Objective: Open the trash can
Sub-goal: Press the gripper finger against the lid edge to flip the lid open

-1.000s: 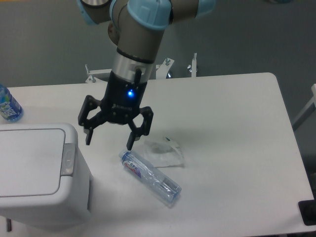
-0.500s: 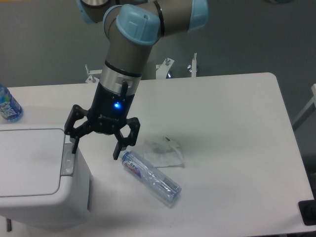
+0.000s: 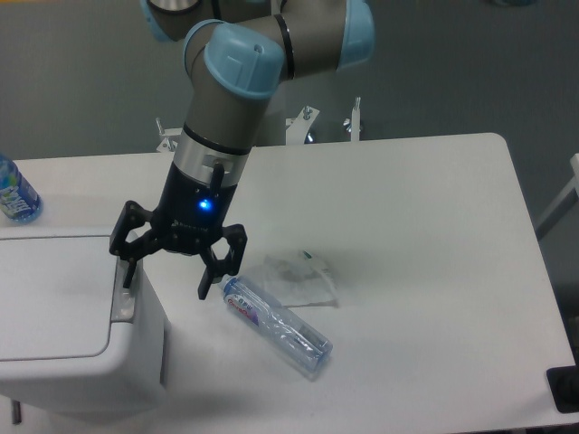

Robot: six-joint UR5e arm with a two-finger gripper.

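The trash can is a big white boxy bin at the lower left, its flat lid down and its grey push-tab on the right rim. My gripper hangs open just right of that rim. Its left finger is over the tab; whether it touches cannot be told. The right finger hangs beside the bin wall, above the table. Nothing is held between the fingers.
A clear plastic bottle lies on its side just right of the gripper, with a crumpled clear wrapper behind it. Another bottle with a blue label stands at the left edge behind the bin.
The gripper has moved left and a little down, from above the lying bottle to the bin's right rim. It stays open. The lid has not moved.
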